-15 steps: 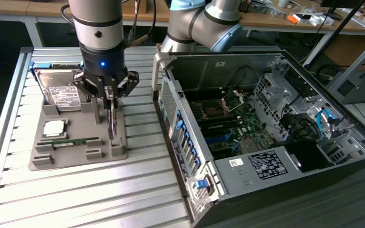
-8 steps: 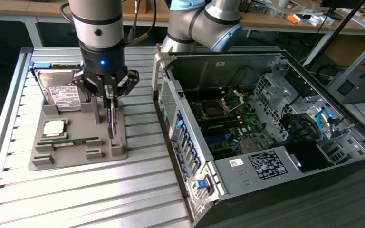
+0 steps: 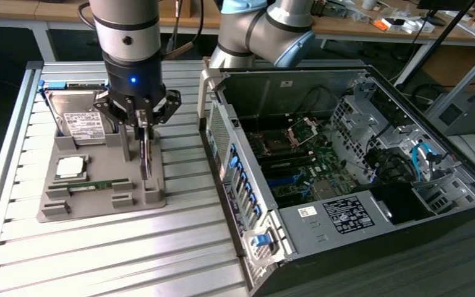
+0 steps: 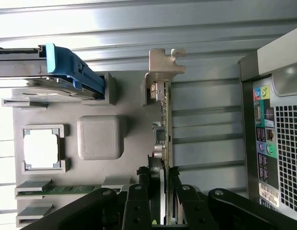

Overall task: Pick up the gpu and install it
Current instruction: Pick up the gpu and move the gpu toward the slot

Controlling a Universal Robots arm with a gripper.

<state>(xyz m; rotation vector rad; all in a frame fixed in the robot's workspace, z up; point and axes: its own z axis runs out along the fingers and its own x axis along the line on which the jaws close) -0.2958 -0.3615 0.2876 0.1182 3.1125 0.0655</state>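
I have the pincer (image 3: 144, 137) hanging straight over the grey tray (image 3: 97, 207). Its two fingers (image 4: 138, 194) are drawn in narrow and clamp the graphics card (image 3: 145, 162), one finger on each face near its upper edge. The card stands upright on its long edge along the side of the tray that faces the open computer case (image 3: 345, 167). Its silver bracket (image 4: 164, 62) is at the same end of the tray as the hard drive (image 3: 77, 117). I cannot tell whether the card's lower edge sits in the tray's slot or hangs just clear of it.

The hard drive, with a blue handle, stands at the tray's far end in the exterior view. A processor chip (image 3: 70, 166) lies flat in its frame near the tray's middle, on the side away from the card. A memory stick (image 3: 97, 184) lies in a slot toward the tray's near end.

The tray rests on the slatted metal table (image 3: 97, 260). The case lies just beside the tray on the exterior view's right, with its side panel off and the motherboard (image 3: 303, 167) showing.
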